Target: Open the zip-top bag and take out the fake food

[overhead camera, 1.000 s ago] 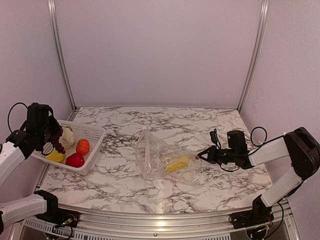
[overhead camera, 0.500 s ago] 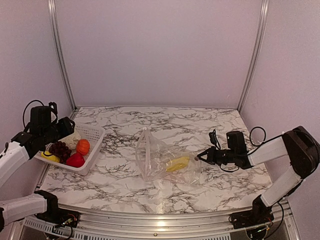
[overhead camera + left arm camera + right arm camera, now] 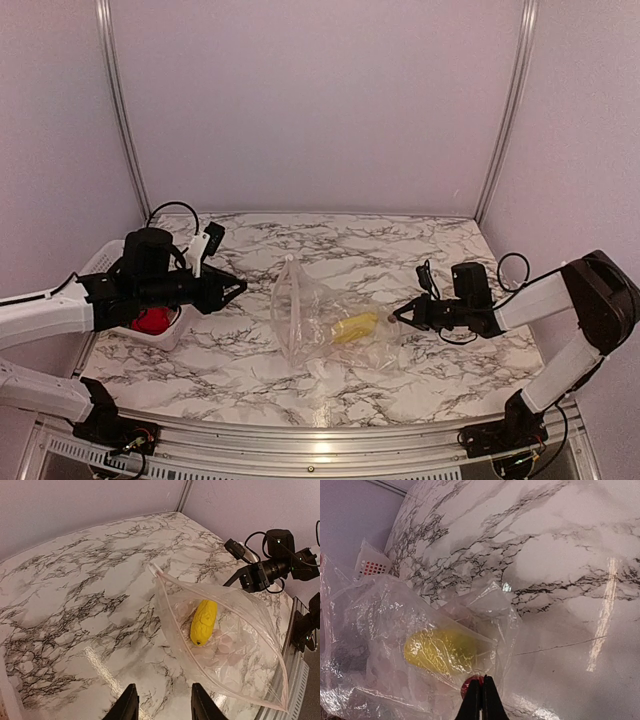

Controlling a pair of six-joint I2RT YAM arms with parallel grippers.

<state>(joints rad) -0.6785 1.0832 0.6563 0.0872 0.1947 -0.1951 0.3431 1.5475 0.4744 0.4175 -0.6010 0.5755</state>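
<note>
Folds of zip-top bag (image 3: 375, 615) blur yellow piece (image 3: 440, 652).

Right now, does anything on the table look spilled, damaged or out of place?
Nothing spilled or broken. The zip-top bag lies crumpled, mouth open, one yellow piece inside; the right gripper pinches its edge with fingers shut. Nothing stands out.

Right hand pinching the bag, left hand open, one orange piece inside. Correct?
No: the piece inside the zip-top bag is yellow, not orange, as the left wrist view shows. Right hand pinches the bag; left hand is open.
</note>
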